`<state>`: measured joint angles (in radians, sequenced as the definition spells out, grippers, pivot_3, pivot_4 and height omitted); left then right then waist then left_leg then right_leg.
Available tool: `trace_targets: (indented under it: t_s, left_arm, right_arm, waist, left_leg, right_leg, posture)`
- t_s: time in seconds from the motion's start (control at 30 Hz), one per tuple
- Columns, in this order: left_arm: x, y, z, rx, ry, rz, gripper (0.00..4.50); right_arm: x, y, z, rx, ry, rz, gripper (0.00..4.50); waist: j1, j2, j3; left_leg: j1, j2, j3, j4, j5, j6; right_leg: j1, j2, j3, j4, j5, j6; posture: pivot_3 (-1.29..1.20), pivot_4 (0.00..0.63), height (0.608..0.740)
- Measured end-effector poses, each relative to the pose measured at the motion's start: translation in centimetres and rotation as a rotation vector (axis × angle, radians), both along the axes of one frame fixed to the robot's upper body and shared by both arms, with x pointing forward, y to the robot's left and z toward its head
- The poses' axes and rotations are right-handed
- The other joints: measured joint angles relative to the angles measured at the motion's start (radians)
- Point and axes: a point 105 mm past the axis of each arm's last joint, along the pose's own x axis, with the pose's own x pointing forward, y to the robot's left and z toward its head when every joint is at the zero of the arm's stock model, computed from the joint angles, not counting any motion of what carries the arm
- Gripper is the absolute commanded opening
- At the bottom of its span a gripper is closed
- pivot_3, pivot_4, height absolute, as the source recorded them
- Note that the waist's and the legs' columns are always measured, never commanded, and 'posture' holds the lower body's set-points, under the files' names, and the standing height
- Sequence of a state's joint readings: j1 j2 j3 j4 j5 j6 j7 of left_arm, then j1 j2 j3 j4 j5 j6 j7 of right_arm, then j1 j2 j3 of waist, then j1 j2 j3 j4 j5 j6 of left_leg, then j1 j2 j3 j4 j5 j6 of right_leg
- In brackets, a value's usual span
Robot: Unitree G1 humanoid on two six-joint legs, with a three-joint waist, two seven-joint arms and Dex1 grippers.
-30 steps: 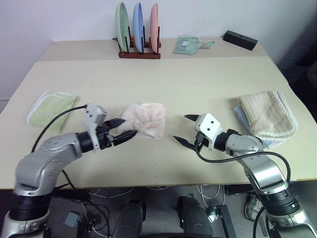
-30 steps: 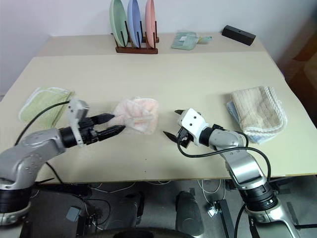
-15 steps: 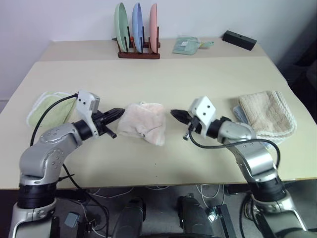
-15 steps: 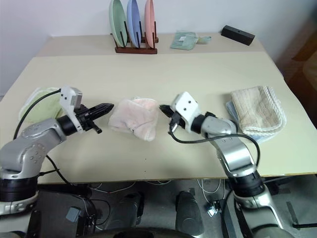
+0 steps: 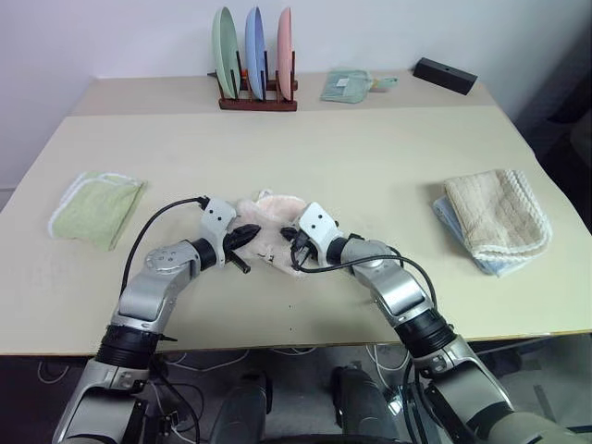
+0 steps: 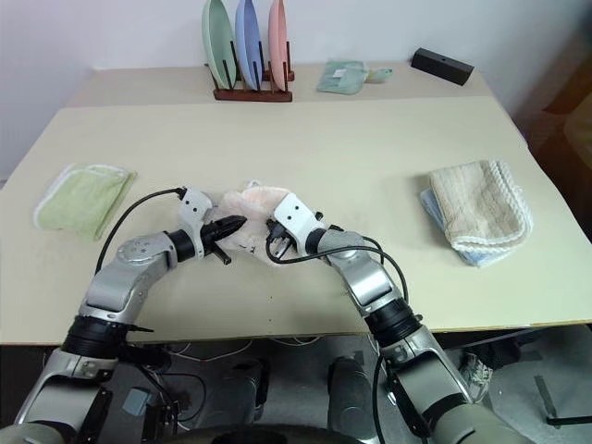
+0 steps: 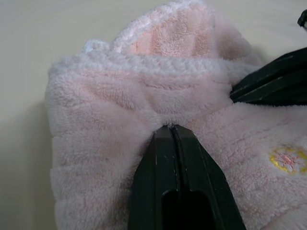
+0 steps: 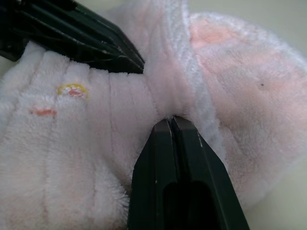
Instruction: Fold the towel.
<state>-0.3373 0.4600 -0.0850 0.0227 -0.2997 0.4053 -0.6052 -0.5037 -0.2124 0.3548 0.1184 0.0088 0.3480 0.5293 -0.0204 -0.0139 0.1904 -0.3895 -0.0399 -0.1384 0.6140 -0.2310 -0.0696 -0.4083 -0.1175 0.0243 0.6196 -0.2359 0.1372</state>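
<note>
- The pink towel (image 5: 271,225) lies bunched mid-table, between the two grippers; its full outline is hidden by folds and by both arms
- Left gripper (image 7: 171,128): fingers pressed together, tips sunk into the pile; any pinched cloth is hidden
- Right gripper (image 8: 171,120): likewise closed against the white edge; a small yellow embroidered mark (image 8: 72,89) shows nearby

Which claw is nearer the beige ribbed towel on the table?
Right. The right claw is shut on the pink towel at the table's middle, on the beige towel's side. The left claw, also pinching the pink towel, lies farther away.
</note>
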Motion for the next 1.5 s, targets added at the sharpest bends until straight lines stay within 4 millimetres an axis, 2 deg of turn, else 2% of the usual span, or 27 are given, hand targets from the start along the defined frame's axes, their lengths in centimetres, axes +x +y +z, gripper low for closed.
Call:
trace_targets:
  t_s: [0.03,0.13,0.23,0.3,0.37,0.43,0.53,0.63,0.73,0.83,0.93,0.97,1.07,1.17,1.23,1.3,1.33,1.4,1.47,1.5]
  left_arm:
    - [-0.2,0.1,0.1,-0.038,0.002,0.011,0.00]
    - [-0.6,1.4,1.2,-0.192,0.034,0.069,0.89]
    - [-0.5,4.4,3.2,-0.288,0.021,0.174,2.42]
    - [-0.5,6.1,4.1,-0.333,0.024,0.238,3.48]
    - [-0.5,7.0,4.0,-0.361,0.061,0.282,4.47]
    - [-0.6,7.1,3.2,-0.354,0.130,0.302,4.47]
    - [-0.9,6.4,0.8,-0.363,0.286,0.309,4.47]
    - [-0.3,4.6,1.2,-0.470,0.345,0.281,4.47]
    - [0.0,2.0,1.3,-0.536,0.395,0.224,4.47]
    - [-0.3,-0.9,1.0,-0.554,0.442,0.145,3.67]
    - [-0.6,-2.5,0.5,-0.556,0.472,0.108,2.25]
    - [-0.6,-2.9,0.4,-0.561,0.481,0.104,1.64]
    - [-0.6,-3.0,0.3,-0.564,0.481,0.112,0.08]
    - [-0.3,-3.0,1.3,-0.610,0.424,0.105,0.03]
    - [0.2,-2.2,3.3,-0.671,0.330,0.113,0.03]
    - [1.7,0.4,6.2,-0.735,0.192,0.209,0.03]
    - [2.6,2.3,7.8,-0.771,0.114,0.287,0.03]
    - [3.6,7.3,10.7,-0.817,-0.058,0.493,0.03]
    - [3.6,11.7,12.0,-0.839,-0.181,0.686,0.03]
    - [3.2,14.0,11.9,-0.862,-0.220,0.797,0.03]
  right_arm:
    - [0.0,-0.2,0.3,0.021,-0.001,-0.009,0.02]
    - [0.1,-1.6,2.2,0.044,-0.050,-0.029,0.91]
    - [-0.2,-3.4,4.9,0.033,-0.126,-0.023,2.41]
    - [-0.9,-4.1,6.0,0.038,-0.143,-0.006,3.48]
    - [-1.6,-4.3,6.5,0.036,-0.149,0.019,4.47]
    - [-2.0,-4.4,7.0,0.027,-0.171,0.033,4.47]
    - [-2.2,-4.6,7.4,0.009,-0.195,0.038,4.47]
    - [-2.4,-4.5,6.7,-0.005,-0.185,0.044,4.47]
    - [-2.9,-4.3,5.8,-0.014,-0.169,0.053,4.47]
    - [-3.4,-3.9,5.4,-0.023,-0.169,0.057,4.50]
    - [-3.7,-3.6,5.6,-0.016,-0.186,0.055,4.50]
    - [-3.8,-3.6,5.7,-0.015,-0.192,0.055,4.50]
    - [-3.9,-3.6,6.0,-0.013,-0.206,0.050,4.50]
    - [-3.8,-3.8,6.0,-0.023,-0.222,0.030,4.50]
    - [-3.5,-4.1,6.3,-0.023,-0.247,0.005,4.50]
    - [-3.2,-4.5,7.0,-0.013,-0.275,-0.028,4.50]
    - [-3.0,-4.7,7.3,-0.006,-0.288,-0.042,4.50]
    - [-2.8,-4.8,7.9,0.003,-0.308,-0.052,4.50]
    - [-2.8,-4.9,7.9,0.003,-0.309,-0.054,4.50]
    - [-2.8,-4.9,7.8,0.003,-0.309,-0.054,4.50]
  waist:
    - [0.000,0.000,0.000]
    - [0.000,0.000,0.001]
    - [0.000,0.000,0.001]
    - [0.000,0.000,0.001]
    - [0.001,0.000,0.001]
    - [0.000,0.000,0.001]
    - [0.001,0.000,0.001]
    - [0.011,-0.001,0.001]
    - [0.009,-0.001,0.001]
    - [0.006,-0.001,0.001]
    - [0.006,-0.001,0.001]
    - [0.006,-0.001,0.001]
    - [0.004,-0.001,0.001]
    - [0.005,-0.001,0.001]
    - [0.005,-0.001,0.001]
    - [0.005,-0.001,0.001]
    - [0.005,-0.001,0.001]
    - [0.001,-0.001,0.001]
    - [0.002,-0.001,0.001]
    - [0.002,-0.001,0.001]
  left_leg:
    - [0.000,0.000,0.000,0.000,0.000,0.000]
    - [-0.002,0.000,0.000,0.000,0.000,0.000]
    - [-0.001,0.000,-0.001,0.000,0.000,0.000]
    - [-0.001,0.000,-0.001,0.000,0.000,0.000]
    - [-0.001,0.000,-0.001,0.000,0.000,0.000]
    - [-0.001,0.000,0.000,0.000,0.000,0.000]
    - [-0.001,0.000,0.000,0.001,0.000,0.000]
    - [-0.001,0.000,-0.001,0.001,0.000,0.000]
    - [-0.001,-0.001,-0.001,0.001,0.000,0.000]
    - [-0.001,0.000,-0.001,0.001,0.000,0.000]
    - [-0.001,0.000,-0.001,0.001,0.000,0.000]
    - [-0.001,0.000,-0.001,0.001,0.000,0.000]
    - [-0.001,0.000,-0.001,0.001,0.000,0.000]
    - [-0.002,0.000,-0.001,0.001,0.000,0.000]
    - [-0.002,0.000,-0.001,0.001,0.000,0.000]
    - [-0.002,0.000,-0.001,0.001,0.001,-0.001]
    - [-0.002,0.000,-0.001,0.001,0.001,-0.001]
    - [-0.001,0.000,0.000,0.000,0.001,-0.001]
    - [-0.001,0.000,0.000,0.000,0.001,-0.001]
    - [-0.002,0.000,0.000,-0.001,0.001,-0.001]
  right_leg:
    - [0.000,0.000,0.000,0.000,0.000,0.000]
    - [-0.002,0.000,0.000,0.001,0.000,0.000]
    - [-0.002,0.000,0.000,0.001,0.000,0.000]
    - [-0.001,0.000,0.000,0.001,0.000,0.000]
    - [-0.001,0.000,0.000,0.000,0.000,0.000]
    - [-0.001,0.000,0.000,0.000,0.000,0.000]
    - [-0.001,0.000,0.000,0.000,0.000,0.000]
    - [0.000,0.000,-0.001,0.000,0.000,0.000]
    - [0.001,0.000,-0.001,-0.001,0.000,0.001]
    - [0.001,0.000,-0.001,-0.001,0.000,0.001]
    - [0.001,0.000,0.000,-0.001,0.000,0.001]
    - [0.001,0.000,-0.001,-0.001,0.000,0.001]
    - [0.000,0.000,-0.001,-0.001,0.000,0.001]
    - [0.000,0.000,-0.001,-0.001,0.000,0.000]
    - [0.000,0.000,-0.001,-0.001,0.000,0.000]
    - [-0.001,0.000,-0.001,-0.001,0.000,0.000]
    - [-0.001,0.000,-0.001,-0.001,0.000,0.000]
    - [-0.001,0.000,0.000,-0.001,0.000,0.000]
    - [-0.001,0.000,0.000,-0.002,0.000,0.000]
    - [-0.001,0.000,0.000,-0.003,0.000,0.000]
  posture:
    - [0.00,0.150,0.740]
    - [0.00,0.150,0.740]
    - [0.00,0.150,0.740]
    - [0.00,0.150,0.740]
    - [0.00,0.150,0.740]
    - [0.00,0.150,0.740]
    - [0.00,0.150,0.740]
    - [0.00,0.150,0.740]
    - [0.00,0.150,0.740]
    - [0.00,0.150,0.740]
    - [0.00,0.150,0.740]
    - [0.00,0.150,0.740]
    - [0.00,0.150,0.740]
    - [0.00,0.150,0.740]
    - [0.00,0.150,0.740]
    - [0.00,0.150,0.740]
    - [0.00,0.150,0.740]
    - [0.00,0.150,0.740]
    - [0.00,0.150,0.740]
    - [0.00,0.150,0.740]
